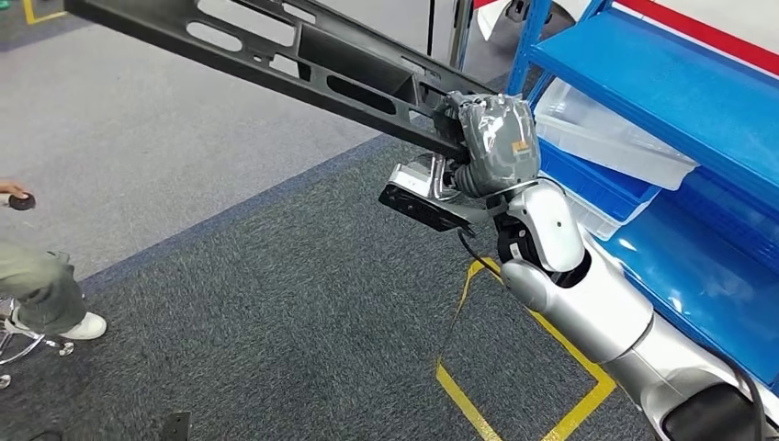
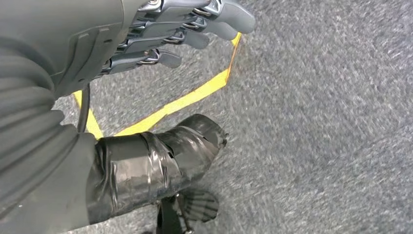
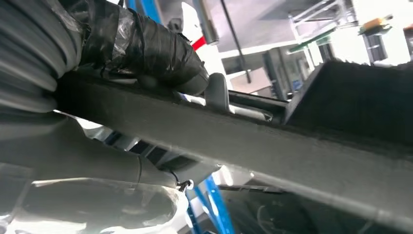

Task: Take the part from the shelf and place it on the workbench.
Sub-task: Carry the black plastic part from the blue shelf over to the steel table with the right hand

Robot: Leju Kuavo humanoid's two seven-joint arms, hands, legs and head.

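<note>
open carpet (image 1: 276,303) leftward, blue shelf (image 1: 661,83) right

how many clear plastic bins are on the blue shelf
2 in view: a clear bin on the blue shelf, under its top board, resting on a blue tray, and another under that tray. Others may be hidden beyond the frame.

The right arm (image 1: 597,303), silver and jointed, reaches up and forward from the lower right of the head view. Its hand (image 1: 491,138), wrapped in grey tape and plastic film, grips the long black part (image 1: 276,55) near one end and holds it up off the floor. In the right wrist view the taped thumb (image 3: 151,48) presses on the part's upper edge. The left hand (image 2: 160,44) hangs low over the carpet, holding nothing, its dark fingers (image 2: 195,24) loosely extended and its taped thumb (image 2: 165,161) set apart from them.
</note>
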